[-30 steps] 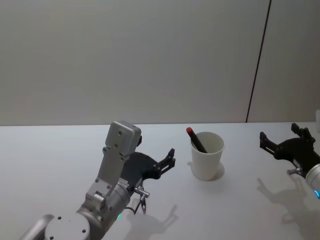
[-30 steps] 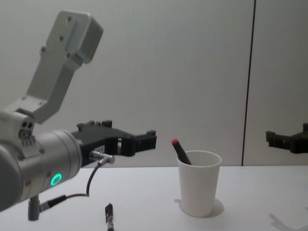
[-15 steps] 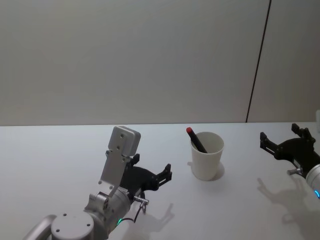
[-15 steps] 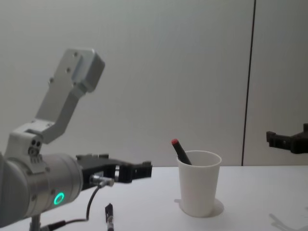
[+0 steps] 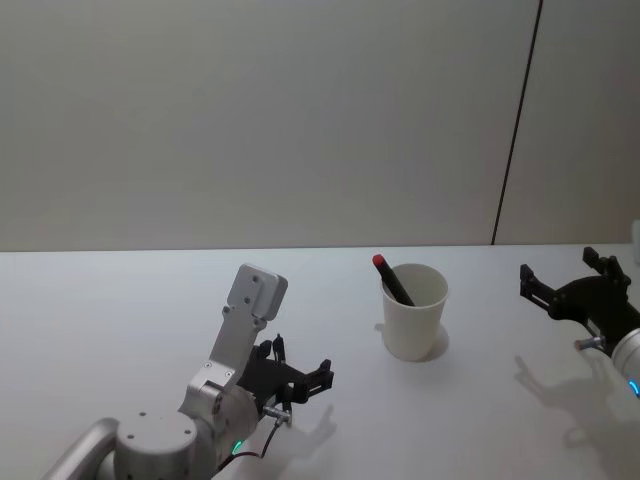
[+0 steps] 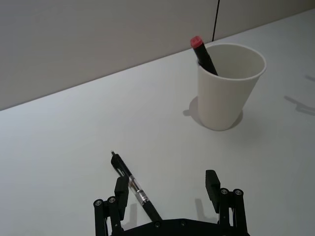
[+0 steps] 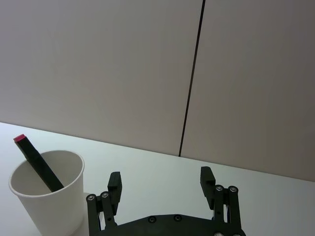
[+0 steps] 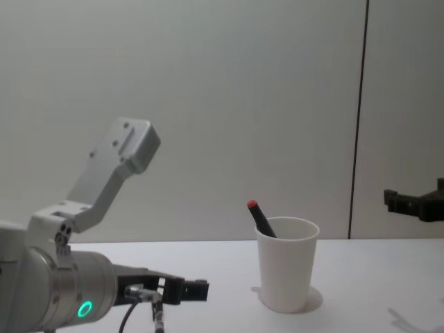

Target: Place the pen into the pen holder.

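A: Left tool: where, and how set?
B: Left tool (image 6: 167, 183) low over the white surface (image 5: 100, 310), near side, left of the cup (image 5: 414, 312) and well apart from it. Fingers (image 6: 212, 183) spread wide, nothing gripped

A: The pen?
B: Pen (image 6: 136, 189) flat on the surface, black with a clear barrel section. Left wrist view puts it between the two fingers, off centre, just beside one of them. Contact with that finger: cannot tell. One end reaches out past the fingertips, the other runs back under the tool

A: So not in the cup?
B: No. It lies on the surface, near and left of the cup, well apart

A: The cup itself?
B: Upright, plain white, tapered, rolled rim. Stands right of centre, toward the far side. Holds a dark marker (image 5: 392, 281) with a red cap, leaning left against the rim, cap up above it

A: Right tool?
B: Right tool (image 7: 160, 180) at the right edge of the scene, off the surface, right of the cup and apart from it. Fingers wide, empty

A: Behind?
B: Plain grey wall (image 5: 250, 120), one dark vertical seam (image 5: 515, 130) to the right of the cup
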